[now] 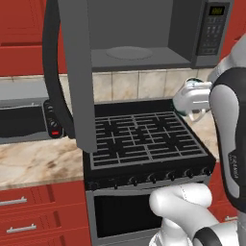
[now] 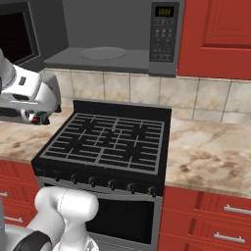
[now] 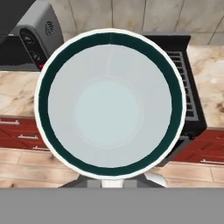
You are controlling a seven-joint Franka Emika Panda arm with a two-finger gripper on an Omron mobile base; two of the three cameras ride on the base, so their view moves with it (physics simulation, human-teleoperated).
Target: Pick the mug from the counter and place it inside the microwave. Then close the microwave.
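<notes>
White and dark teal, the small cylindrical mug [image 3: 109, 105] is seen from directly above its mouth in the hand view, held at the end of the arm with the gripper [image 1: 192, 98] clenched on it (the fingertips themselves are hidden behind the mug, so the exact hold on rim or wall cannot be told). In the left base view the mug is carried in the air nearer the cameras than the black grated stove top [image 1: 144, 137], only lining up with its right rear corner, and below the keypad end of the large dark grey microwave [image 1: 139, 33], whose black glass door [image 1: 72, 72] stands swung wide open. A collision is judged the main risk: the cavity opening is low, so the mug or the hand could be knocked against the lower lip or the keypad side if it is raised too little or carried in at an angle. A shallow pinch could let the mug be tilted or dropped onto the grates. If it is set down near the front edge of the grey cavity floor [image 2: 98, 56], it could be struck when the door is closed. The beige-brown marbled stone worktop [image 2: 211, 152] lies to either side of the stove.
</notes>
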